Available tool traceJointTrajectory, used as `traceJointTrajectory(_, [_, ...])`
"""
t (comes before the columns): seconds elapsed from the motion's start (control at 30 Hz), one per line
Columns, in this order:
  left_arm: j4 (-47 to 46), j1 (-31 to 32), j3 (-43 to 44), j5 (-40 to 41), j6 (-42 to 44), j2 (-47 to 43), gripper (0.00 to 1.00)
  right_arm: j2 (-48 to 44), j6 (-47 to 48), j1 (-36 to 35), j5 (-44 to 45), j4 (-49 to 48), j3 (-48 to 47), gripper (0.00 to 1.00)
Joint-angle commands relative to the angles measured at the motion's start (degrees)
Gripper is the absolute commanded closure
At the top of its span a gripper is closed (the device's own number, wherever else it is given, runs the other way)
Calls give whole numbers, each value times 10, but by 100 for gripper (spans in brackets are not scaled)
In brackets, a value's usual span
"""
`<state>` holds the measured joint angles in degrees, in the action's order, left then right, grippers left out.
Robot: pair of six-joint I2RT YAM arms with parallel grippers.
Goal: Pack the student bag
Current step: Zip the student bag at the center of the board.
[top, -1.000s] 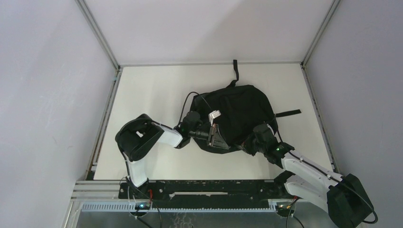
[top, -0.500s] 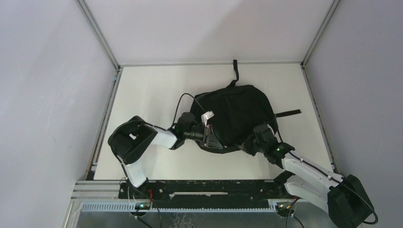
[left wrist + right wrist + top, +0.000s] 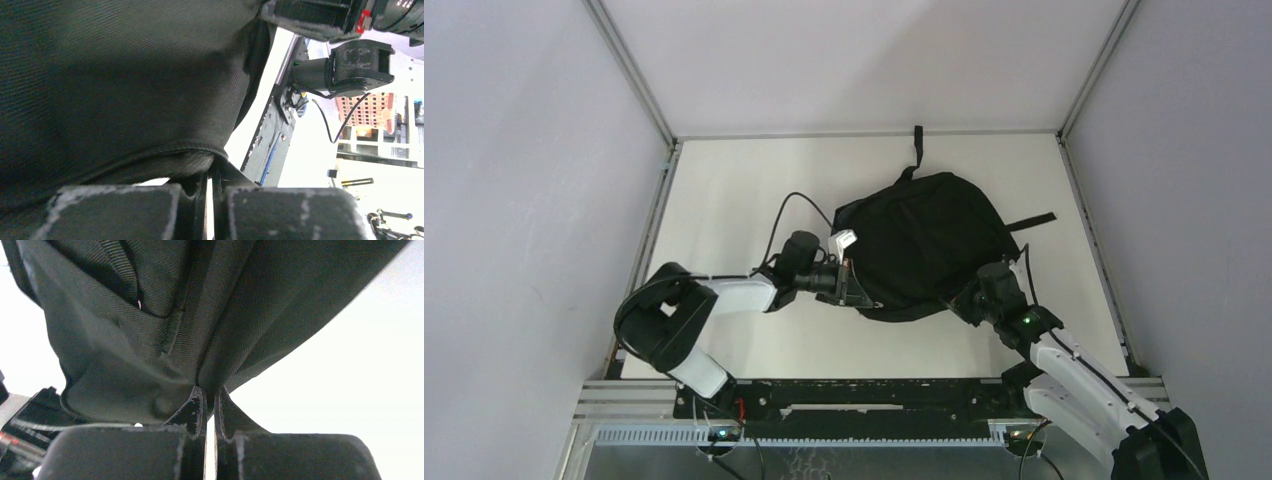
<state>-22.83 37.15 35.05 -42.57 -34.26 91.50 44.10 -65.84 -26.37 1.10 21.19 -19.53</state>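
While the black student bag (image 3: 929,235) lies slumped near the middle of the white table (image 3: 724,190), both arms hold it by its near edge. The left gripper (image 3: 852,290) reaches in from the left, its jaws pressed almost together on a fold of the bag's hem. The right gripper (image 3: 967,300) comes in from the near right, its jaws likewise pinching a seam of the fabric, which bunches above them. A far strap (image 3: 918,145) trails toward the table's back edge, and a side strap (image 3: 1032,221) sticks out to the right.
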Motion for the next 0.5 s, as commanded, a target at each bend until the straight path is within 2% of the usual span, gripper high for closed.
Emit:
traceJointTrajectory(0.0, [51, -11, -25, 40, 24, -64, 100, -10, 78, 55, 55, 58, -11, 100])
traceJointTrajectory(0.17, [67, -10, -47, 75, 14, -132, 100, 2, 137, 106, 78, 54, -30, 100])
traceJointTrajectory(0.27, [70, -10, -47, 80, 14, -143, 100, 28, 176, 142, 68, 31, -54, 100])
traceJointTrajectory(0.37, [82, -8, -39, 81, 16, -141, 100, 60, 237, 167, 24, 52, -121, 99])
traceJointTrajectory(0.4, [84, -8, -37, 83, 17, -144, 100, 62, 259, 167, 19, 63, -139, 93])
traceJointTrajectory(0.47, [97, -8, -29, 92, 20, -150, 100, 48, 292, 163, 15, 79, -158, 73])
